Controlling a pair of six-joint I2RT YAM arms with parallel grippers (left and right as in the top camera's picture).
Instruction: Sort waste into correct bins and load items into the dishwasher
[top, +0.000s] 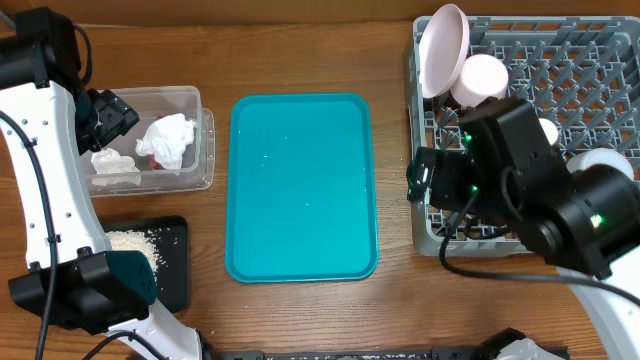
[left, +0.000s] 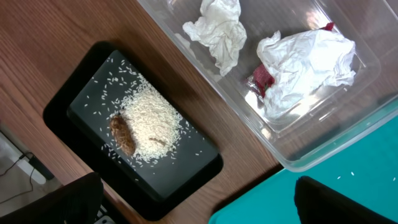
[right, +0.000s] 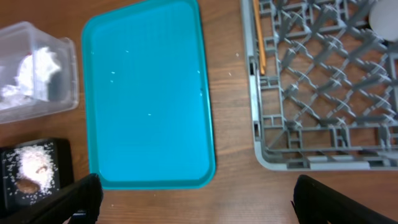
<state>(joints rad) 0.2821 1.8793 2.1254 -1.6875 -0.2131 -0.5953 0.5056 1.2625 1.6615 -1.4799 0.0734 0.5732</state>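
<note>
Two crumpled white tissues (left: 217, 31) and a red wrapper (left: 262, 78) lie in the clear tub (left: 323, 149). Rice (left: 152, 118) and a brown scrap (left: 123, 135) lie on the black tray (left: 81, 93). The grey rack (top: 600, 60) holds the plate (top: 443, 48), pink bowl (top: 483, 75), cup (top: 548, 130), whitish bowl (top: 605, 160) and chopsticks (right: 259, 37). My left gripper (left: 199, 208) is open and empty, high above the gap between tub and black tray. My right gripper (right: 199, 205) is open and empty, high above the rack's left edge.
The teal tray (top: 300, 185) lies in the middle of the table with a few stray rice grains on it. The tub (top: 195, 100) and black tray (top: 175, 260) sit to its left. The rack sits to its right.
</note>
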